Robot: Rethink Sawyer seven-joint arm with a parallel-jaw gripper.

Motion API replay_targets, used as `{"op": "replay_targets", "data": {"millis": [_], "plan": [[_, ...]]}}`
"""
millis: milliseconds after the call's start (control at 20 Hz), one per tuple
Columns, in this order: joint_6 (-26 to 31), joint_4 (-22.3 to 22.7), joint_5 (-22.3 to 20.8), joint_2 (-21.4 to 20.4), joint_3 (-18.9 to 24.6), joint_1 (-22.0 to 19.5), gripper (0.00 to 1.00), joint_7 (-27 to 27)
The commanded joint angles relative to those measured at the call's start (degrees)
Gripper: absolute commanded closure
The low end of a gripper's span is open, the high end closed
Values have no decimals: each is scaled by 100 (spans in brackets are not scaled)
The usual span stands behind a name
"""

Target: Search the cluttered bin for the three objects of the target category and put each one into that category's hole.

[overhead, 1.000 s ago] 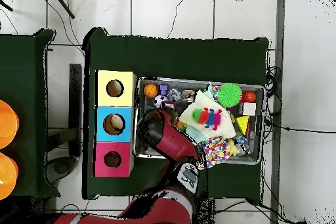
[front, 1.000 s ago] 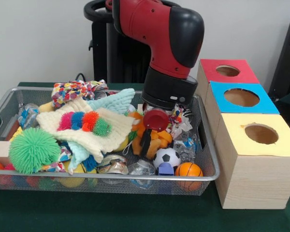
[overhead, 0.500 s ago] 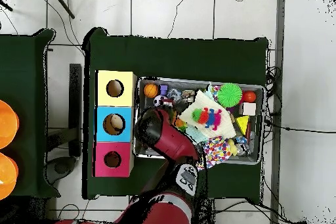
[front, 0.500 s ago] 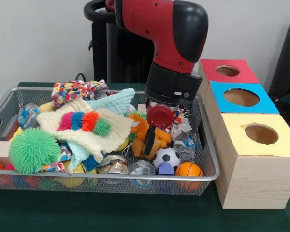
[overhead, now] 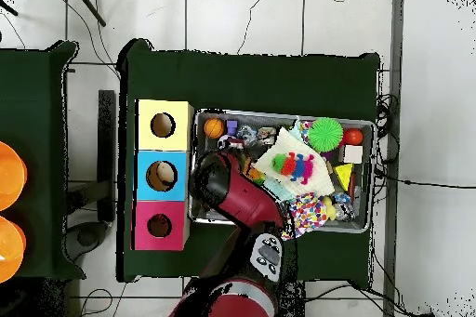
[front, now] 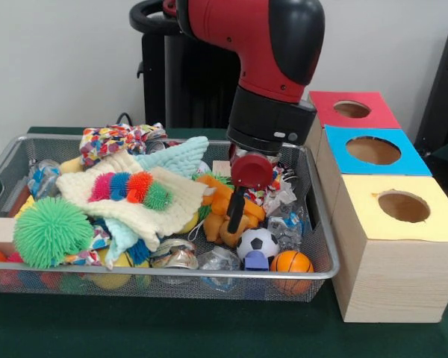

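The wire bin (front: 209, 274) is packed with toys. My gripper (front: 236, 219) hangs over its right half, shut on an orange plush toy (front: 218, 203) that stretches up out of the pile. A red round part of the hand (front: 251, 170) sits just above the toy. Three boxes with holes stand right of the bin: yellow (front: 373, 216) nearest, then blue (front: 414, 160), then red (front: 325, 108). In the overhead view the arm (overhead: 223, 183) covers the gripper and the toy, beside the blue box (overhead: 144, 165).
In the bin lie a green spiky ball (front: 51, 231), a cream knitted cloth (front: 127, 205) with a colourful caterpillar (front: 131, 188), a small soccer ball (front: 257, 242), a mini basketball (front: 291, 262) and crinkled wrappers. Dark green cloth (front: 172, 328) covers the table.
The arm has risen and shifted slightly toward the boxes. The orange plush toy has been drawn upward with the gripper and looks more stretched.
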Motion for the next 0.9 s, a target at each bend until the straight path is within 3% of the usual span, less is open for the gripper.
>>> {"op": "replay_targets", "data": {"millis": [50,500,900], "plan": [[286,453,-319,28,505,-310,0,379],[-215,460,-640,225,894,-663,0,508],[-93,456,-681,270,848,-660,0,605]]}}
